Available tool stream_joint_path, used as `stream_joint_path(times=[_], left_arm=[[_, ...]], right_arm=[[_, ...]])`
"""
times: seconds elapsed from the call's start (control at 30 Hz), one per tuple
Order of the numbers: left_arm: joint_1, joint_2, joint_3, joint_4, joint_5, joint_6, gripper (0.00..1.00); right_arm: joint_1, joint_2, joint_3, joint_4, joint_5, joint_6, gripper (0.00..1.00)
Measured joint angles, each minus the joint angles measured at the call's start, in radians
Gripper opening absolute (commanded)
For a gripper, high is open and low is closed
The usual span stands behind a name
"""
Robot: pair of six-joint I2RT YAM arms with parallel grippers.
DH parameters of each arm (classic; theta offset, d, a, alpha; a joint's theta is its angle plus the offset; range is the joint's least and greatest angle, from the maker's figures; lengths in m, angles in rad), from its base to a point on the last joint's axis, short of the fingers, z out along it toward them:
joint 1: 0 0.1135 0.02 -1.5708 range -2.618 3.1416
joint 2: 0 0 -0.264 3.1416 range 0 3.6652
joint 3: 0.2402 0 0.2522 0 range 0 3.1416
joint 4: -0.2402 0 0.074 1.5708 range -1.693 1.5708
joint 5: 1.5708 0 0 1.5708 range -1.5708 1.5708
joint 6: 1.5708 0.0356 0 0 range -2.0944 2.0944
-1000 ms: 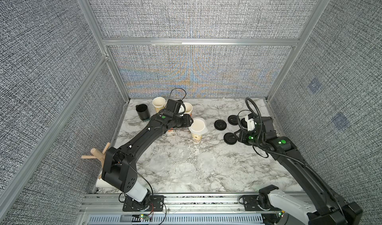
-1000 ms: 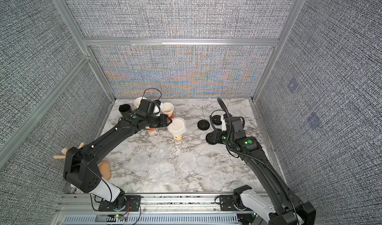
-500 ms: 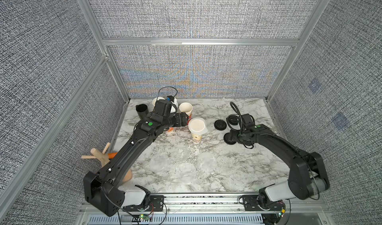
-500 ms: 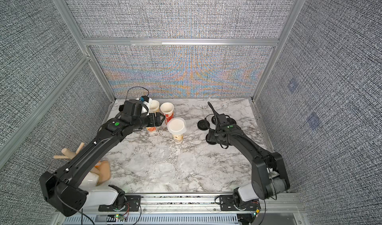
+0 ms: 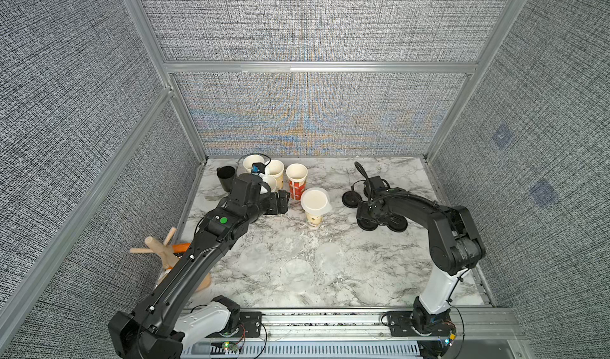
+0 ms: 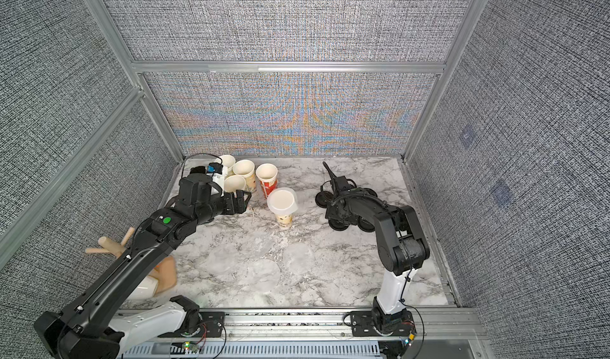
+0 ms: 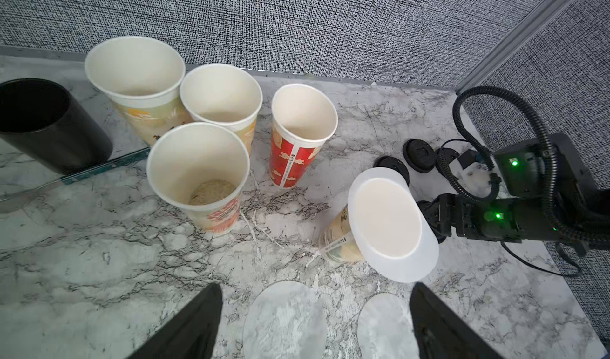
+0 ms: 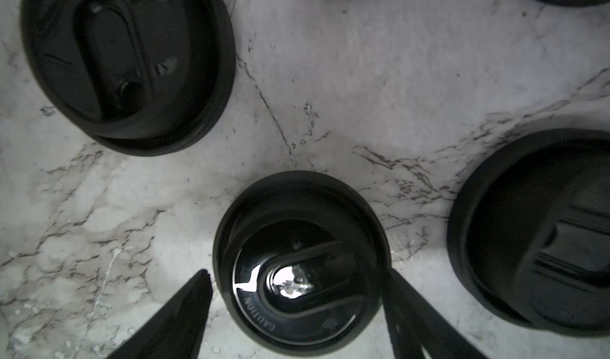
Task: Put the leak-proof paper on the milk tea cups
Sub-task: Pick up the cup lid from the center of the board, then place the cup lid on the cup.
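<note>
Mug (image 5: 226,177), black, is seen at the left edge of the marble (image 5: 379,274), left of centre in a top view. Just right of it, four open cups (image 7: 198,162) are clustered upright. The left gripper (image 5: 280,202) is held beside them, its jaws wide apart and empty. Right of the cluster, near the frame's centre, a fifth cup (image 5: 313,218) stands alone, and one round paper (image 5: 315,200) is laid over its mouth, overhanging the rim. More sheets (image 5: 298,270) lie flat on the marble below centre. Further right, black lids (image 5: 350,199) are scattered. The right gripper (image 8: 297,274) is lowered among them with its jaws spread to either side of one lid; whether it is touched cannot be told.
</note>
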Motion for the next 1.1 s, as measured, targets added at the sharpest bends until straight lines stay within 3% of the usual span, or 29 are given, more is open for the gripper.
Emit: stream_joint_path(times=[0.53,0.77,0.93,1.1], left_arm=[[0.0,0.003,-0.001,-0.005,0.0,0.003,0.9],[0.0,0.008,0.002,-0.028,-0.019,0.006,0.89],[0.002,0.02,0.021,-0.078,-0.053,0.005,0.89],[0.008,0.031,0.026,-0.107,-0.071,-0.004,0.89]], right_arm=[[-0.001,0.023,0.002,0.029,0.025,0.0,0.69],[0.016,-0.122,0.007,-0.032,0.021,-0.013,0.67],[0.097,-0.283,0.139,-0.161,0.065,-0.063,0.68],[0.227,-0.323,0.362,-0.332,0.097,-0.126,0.68]])
